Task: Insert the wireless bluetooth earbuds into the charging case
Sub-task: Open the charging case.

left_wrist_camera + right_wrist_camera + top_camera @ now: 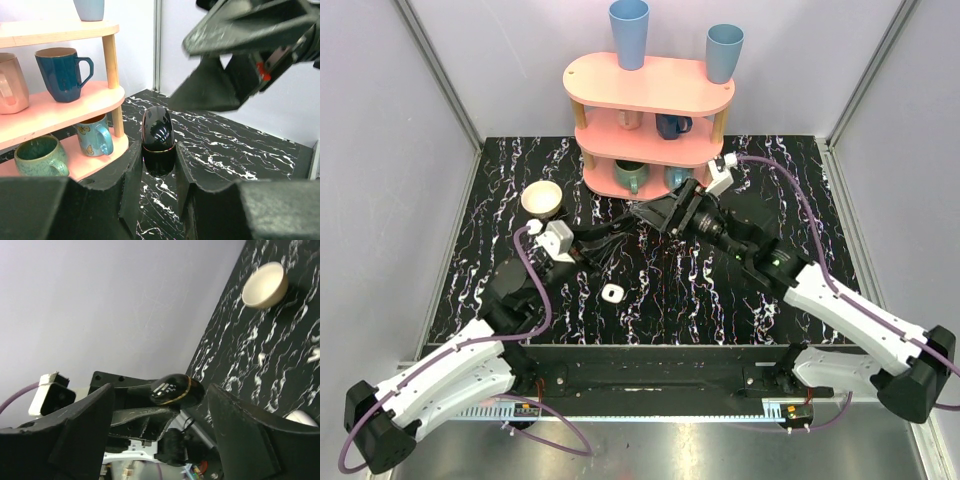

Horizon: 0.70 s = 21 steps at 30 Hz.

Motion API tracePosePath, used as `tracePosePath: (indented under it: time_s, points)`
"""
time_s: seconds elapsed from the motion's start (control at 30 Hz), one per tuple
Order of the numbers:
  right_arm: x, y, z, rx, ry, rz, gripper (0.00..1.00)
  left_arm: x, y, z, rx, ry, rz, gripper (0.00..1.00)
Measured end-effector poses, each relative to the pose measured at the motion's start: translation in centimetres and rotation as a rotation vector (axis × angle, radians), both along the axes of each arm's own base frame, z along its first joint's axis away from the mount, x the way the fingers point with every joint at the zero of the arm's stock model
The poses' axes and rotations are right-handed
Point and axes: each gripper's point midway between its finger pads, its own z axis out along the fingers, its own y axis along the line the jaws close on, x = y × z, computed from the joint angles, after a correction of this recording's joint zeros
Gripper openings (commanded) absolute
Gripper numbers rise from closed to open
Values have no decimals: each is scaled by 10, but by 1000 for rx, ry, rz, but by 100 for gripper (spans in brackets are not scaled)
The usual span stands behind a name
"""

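Apart from the left tool (pixel 157 167), clamped on a black capsule (pixel 158 131), lies the white charging case (pixel 612 292).

charging case (pixel 301 417) half hidden behind right pincer finger (pixel 250 440), pink mug (pixel 10 82) cropped

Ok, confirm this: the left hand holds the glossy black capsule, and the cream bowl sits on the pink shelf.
Not quite. The left hand does hold the glossy black capsule, but the cream bowl sits on the table beside the pink shelf, as the top view shows.
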Motion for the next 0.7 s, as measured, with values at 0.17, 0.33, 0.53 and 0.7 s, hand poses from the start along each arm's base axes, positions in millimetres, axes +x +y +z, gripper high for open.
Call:
tracePosePath:
  time_s: [0.17, 0.33, 0.53, 0.7]
  points:
    - [-13, -11, 38, -132, -251, 50, 82, -11, 3, 2, -12, -27, -33, 0]
    - [-31, -18, 61, -292, -455, 152, 82, -27, 1, 15, -35, -82, -99, 0]
    - [-43, -21, 21, -493, -499, 300, 82, -40, -6, 20, -32, -121, -177, 0]
    - [-47, -24, -9, -590, -472, 369, 81, -49, -9, 29, -60, -147, -225, 0]
